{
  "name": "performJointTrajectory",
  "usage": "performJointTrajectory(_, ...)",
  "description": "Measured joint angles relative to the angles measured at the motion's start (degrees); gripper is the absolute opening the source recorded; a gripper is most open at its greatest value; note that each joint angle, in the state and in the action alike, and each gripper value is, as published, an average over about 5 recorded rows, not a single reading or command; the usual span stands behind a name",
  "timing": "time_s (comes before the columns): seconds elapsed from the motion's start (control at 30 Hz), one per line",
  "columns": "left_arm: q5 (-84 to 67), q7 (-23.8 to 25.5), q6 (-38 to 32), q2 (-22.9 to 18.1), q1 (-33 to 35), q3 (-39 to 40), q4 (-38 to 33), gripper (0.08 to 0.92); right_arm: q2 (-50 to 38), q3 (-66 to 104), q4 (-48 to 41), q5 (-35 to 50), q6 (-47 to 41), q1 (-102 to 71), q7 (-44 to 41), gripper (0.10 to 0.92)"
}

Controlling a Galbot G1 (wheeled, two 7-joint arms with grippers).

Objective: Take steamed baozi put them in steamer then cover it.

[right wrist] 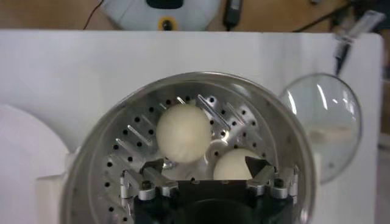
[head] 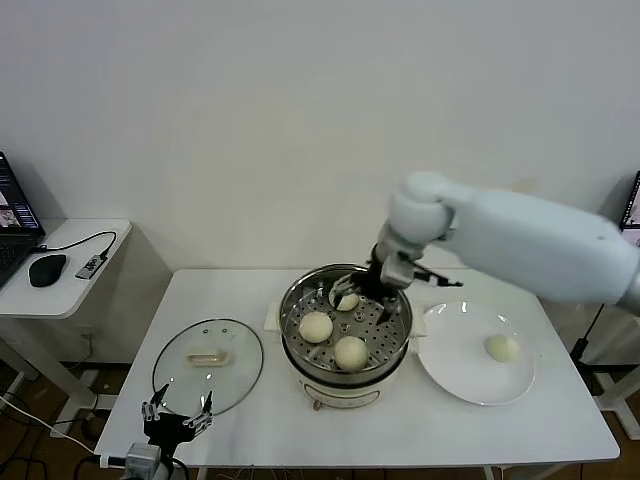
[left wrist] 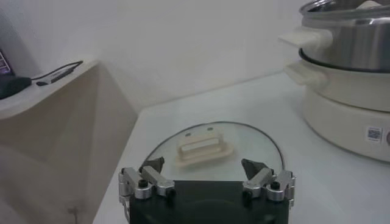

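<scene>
The steel steamer stands mid-table on its white base and holds three baozi: one at the left, one at the front, one at the back. My right gripper hangs open inside the pot by the back baozi, gripping nothing. From the right wrist, the open gripper is above the perforated tray, with one baozi ahead and one by a fingertip. Another baozi lies on the white plate. The glass cover lies flat on the left. My left gripper waits open at its near edge.
A low side table at the far left carries a mouse, a cable and a laptop corner. The wall stands close behind the work table. From the left wrist, the open left gripper faces the cover's cream handle, with the steamer's base beyond.
</scene>
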Motion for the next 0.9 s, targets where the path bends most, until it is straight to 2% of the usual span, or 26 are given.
performJointTrajectory(0.23, -0.62, 0.32, 0.63, 0.93, -0.15, 0.38, 0.21, 0.823, -9.65, 0.27, -1.50, 4.65, -14.99, 1.30, -1.75, 0.823)
performJointTrajectory(0.5, -0.69, 0.40, 0.74, 1.19, 0.19, 0.63, 0.76, 0.823, -16.63, 4.70, -4.78, 2.69, -28.56, -3.67, -2.25, 0.823)
performJointTrajectory(0.67, -0.67, 0.42, 0.77, 1.08, 0.69, 0.64, 0.88, 0.823, -18.31, 9.61, -7.59, -0.52, -32.26, -9.62, -1.47, 0.823)
performJointTrajectory(0.9, -0.44, 0.42, 0.73, 0.94, 0.83, 0.36, 1.60, 0.823, -18.12, 16.06, -13.76, -5.68, -32.44, -17.99, 1.73, 0.823)
